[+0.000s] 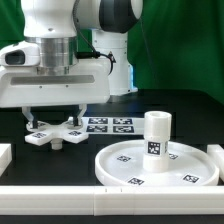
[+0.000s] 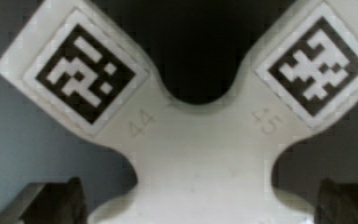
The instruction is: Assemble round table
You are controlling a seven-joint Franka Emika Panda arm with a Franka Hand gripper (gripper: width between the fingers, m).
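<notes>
With jaws spread wide and gripping nothing, the gripper (image 1: 55,124) hangs just over the cross-shaped piece (image 1: 55,133) at the exterior view's left, while the short cylinder (image 1: 157,135) stands upright on the round disc (image 1: 128,165) at the right.

Even, bright light falls from above in the exterior view; the white disc (image 1: 158,164) and the short cylinder (image 1: 157,136) standing on it look nearly blown out against the black table (image 1: 60,165). Soft shadow gathers beneath the gripper (image 1: 53,121) near the cross-shaped piece (image 1: 54,134). Both pictures are coarse and low in detail. The wrist view is dimmer and soft: the cross-shaped piece (image 2: 190,150) fills it, its tags blurred at the edges.
</notes>
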